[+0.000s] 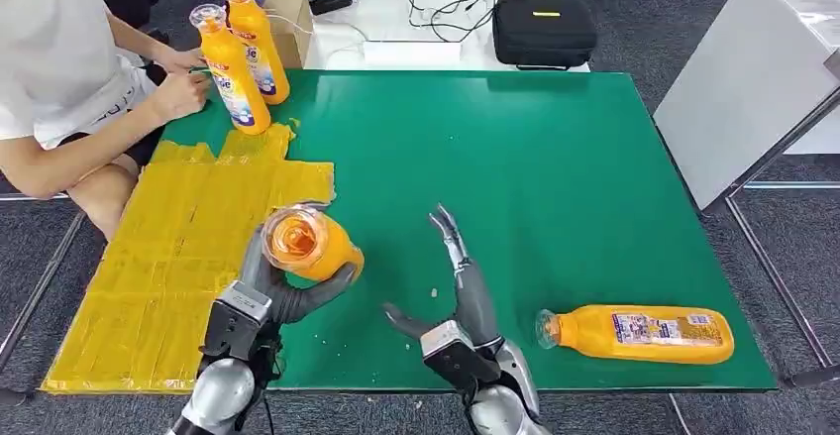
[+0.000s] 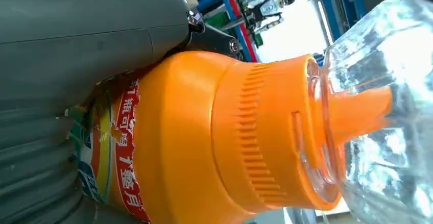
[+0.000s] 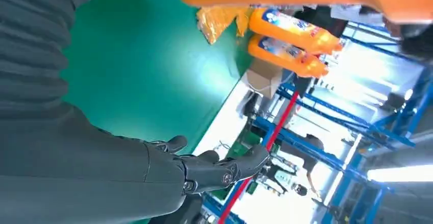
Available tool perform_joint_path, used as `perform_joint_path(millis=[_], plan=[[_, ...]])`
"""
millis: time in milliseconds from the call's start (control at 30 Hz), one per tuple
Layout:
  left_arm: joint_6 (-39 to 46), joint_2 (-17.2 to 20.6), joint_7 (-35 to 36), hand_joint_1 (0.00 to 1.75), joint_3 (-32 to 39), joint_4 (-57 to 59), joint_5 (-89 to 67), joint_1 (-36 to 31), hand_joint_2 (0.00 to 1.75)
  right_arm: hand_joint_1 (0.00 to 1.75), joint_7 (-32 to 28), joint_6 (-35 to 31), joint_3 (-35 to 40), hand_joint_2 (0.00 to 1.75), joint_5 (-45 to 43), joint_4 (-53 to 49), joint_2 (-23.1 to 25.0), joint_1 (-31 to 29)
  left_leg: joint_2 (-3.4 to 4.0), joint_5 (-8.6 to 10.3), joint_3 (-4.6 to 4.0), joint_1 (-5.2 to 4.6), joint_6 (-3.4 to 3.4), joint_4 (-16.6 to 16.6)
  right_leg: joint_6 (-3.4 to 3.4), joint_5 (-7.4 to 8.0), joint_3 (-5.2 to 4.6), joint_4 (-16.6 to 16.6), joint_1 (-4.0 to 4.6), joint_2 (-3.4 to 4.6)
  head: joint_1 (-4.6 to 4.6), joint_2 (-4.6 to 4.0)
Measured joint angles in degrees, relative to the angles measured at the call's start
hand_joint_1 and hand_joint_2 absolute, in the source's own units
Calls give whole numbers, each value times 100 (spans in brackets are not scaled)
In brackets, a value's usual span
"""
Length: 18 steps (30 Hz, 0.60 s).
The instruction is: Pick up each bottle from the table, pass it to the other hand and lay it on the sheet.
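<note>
The left hand (image 1: 287, 291) had a solid grip on an orange plastic bottle with a clear cap (image 1: 309, 245), fingers wrapped around the body, cap end pointing up toward the head camera. It was held well above the green table (image 1: 555, 177), right at the inner edge of the yellow crinkled sheet (image 1: 178, 257) that covered the table's left side. In the left wrist view you could see the bottle's ribbed orange collar and clear cap (image 2: 357, 117) up close, with the grey thumb pressed on the labelled body.

The right hand (image 1: 458, 291) held nothing: fingers spread wide and pointing away from the robot, thumb sticking out toward the held bottle, hovering near the front edge of the table around the middle. The two hands were close but not touching. The right wrist view showed the dark fingers (image 3: 219, 168) stretched out over the green top.

A second orange bottle (image 1: 639, 333) lay on its side near the front right corner, cap pointing toward the right hand. Two more orange bottles (image 1: 243, 54) stood upright at the far left corner, just past the far end of the sheet, and a person in a white shirt (image 1: 59, 58) sat there with a hand (image 1: 183, 93) beside them. Behind the green table was a white table (image 1: 386, 24) with a black case (image 1: 544, 31) and some cables on it.
</note>
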Motion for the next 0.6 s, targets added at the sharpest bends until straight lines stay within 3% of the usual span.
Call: perform_joint_path(millis=[200, 333, 400, 467, 533, 600], plan=[[766, 37, 280, 175, 61, -39, -1422, -14, 175, 0, -243, -52, -164, 175, -302, -366, -9, 191, -2, 0, -1, 0, 0, 0, 0, 0, -2, 0, 0, -1, 0, 0], [1465, 96, 1243, 175, 321, 7, -4126, -155, 175, 0, -433, -50, -446, 175, -527, -980, -33, 440, 0, -1, -2, 0, -1, 0, 0, 0, -5, 0, 0, 0, -2, 0], [1881, 101, 2106, 175, 467, 216, -6399, -272, 175, 0, -503, 50, -568, 175, -688, -1302, -31, 553, -1, -1, 0, 0, -2, 0, -1, -1, -6, -1, 0, -1, 0, 0], [1840, 427, 3669, 175, 253, 512, -7875, -645, 175, 0, -579, 155, -606, 175, -761, -1511, -33, 587, -1, 1, 0, 6, -8, 0, -8, -3, -73, -2, 0, 0, 7, 0], [1812, 781, 5426, 175, -393, 993, -7767, -1150, 175, 0, -630, 245, -603, 175, -798, -1662, -28, 585, 0, -7, -1, 6, -20, -2, -36, -3, -43, -1, 0, -1, -9, 0], [1794, 918, 6326, 175, -1024, 1636, -7532, -1562, 175, 0, -638, 324, -592, 175, -885, -1749, -31, 569, 0, 14, 0, 9, -21, -1, -27, 10, -13, 3, 2, -1, 0, 0]])
